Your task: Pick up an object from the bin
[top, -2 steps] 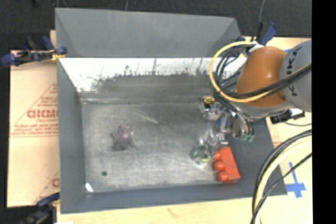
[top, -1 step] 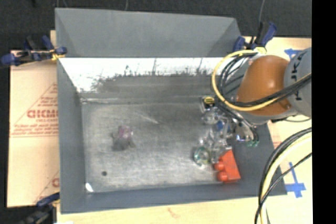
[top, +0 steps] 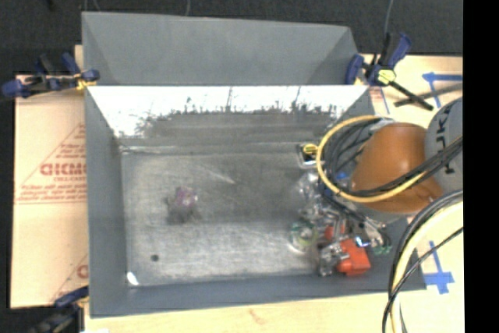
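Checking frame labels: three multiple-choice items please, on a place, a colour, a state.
1. The gripper is in which part of the grey metal bin, as the view shows it? A lower right B upper left C centre
2. The rounded cover on the arm's wrist is: A orange-brown B green C white
3. The small purple lumpy thing on the left of the floor is: A lifted B lying free C on the rim
Key: 1 A, the arm's end sits there; 2 A, the dome looks orange-brown; 3 B, bare floor separates it from the gripper.
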Tool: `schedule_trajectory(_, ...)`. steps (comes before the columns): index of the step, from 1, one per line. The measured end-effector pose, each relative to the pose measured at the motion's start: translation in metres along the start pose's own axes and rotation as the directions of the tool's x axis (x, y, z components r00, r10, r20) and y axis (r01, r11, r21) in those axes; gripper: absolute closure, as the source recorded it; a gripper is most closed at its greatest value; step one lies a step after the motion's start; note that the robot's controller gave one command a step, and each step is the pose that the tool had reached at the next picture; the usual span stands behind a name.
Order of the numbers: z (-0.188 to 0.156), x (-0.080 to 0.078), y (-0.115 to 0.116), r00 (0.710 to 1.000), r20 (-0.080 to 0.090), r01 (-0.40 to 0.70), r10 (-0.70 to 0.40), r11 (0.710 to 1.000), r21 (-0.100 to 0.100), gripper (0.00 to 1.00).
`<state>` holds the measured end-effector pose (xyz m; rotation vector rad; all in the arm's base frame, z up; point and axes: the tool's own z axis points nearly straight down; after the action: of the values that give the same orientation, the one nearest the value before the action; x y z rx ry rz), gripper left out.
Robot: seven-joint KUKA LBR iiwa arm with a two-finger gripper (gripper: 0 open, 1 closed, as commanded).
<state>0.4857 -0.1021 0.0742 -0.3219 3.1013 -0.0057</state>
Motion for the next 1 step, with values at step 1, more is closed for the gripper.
schedule_trajectory(1, -0.0005, 0.0013, -0.0020, 1.000, -0.006, 0.003, -0.003, 1.000, 0.002, 1.00)
